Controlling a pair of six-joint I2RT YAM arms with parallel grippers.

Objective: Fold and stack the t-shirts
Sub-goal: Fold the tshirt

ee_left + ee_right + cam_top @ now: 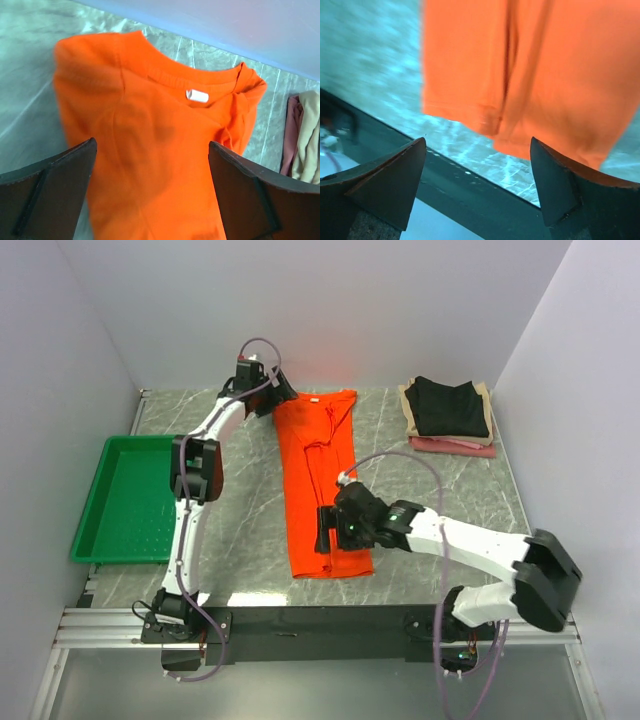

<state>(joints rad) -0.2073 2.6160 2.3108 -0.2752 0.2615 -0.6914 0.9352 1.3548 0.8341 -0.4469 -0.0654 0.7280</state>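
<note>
The bright orange t-shirt (320,480) lies folded lengthwise into a long strip down the middle of the marble table, collar at the far end. My left gripper (282,392) is open above the collar end; its wrist view shows the neckline with a white label (197,96) and orange cloth (150,150) between the spread fingers. My right gripper (324,530) is open over the near hem; its wrist view shows the hem (520,100) and the table's near edge. A stack of folded black, beige and pink t-shirts (450,412) sits at the far right.
A green plastic tray (125,498) sits at the left of the table. Grey walls close in the back and sides. The dark front rail (320,625) runs along the near edge. The stack's edge shows in the left wrist view (302,140).
</note>
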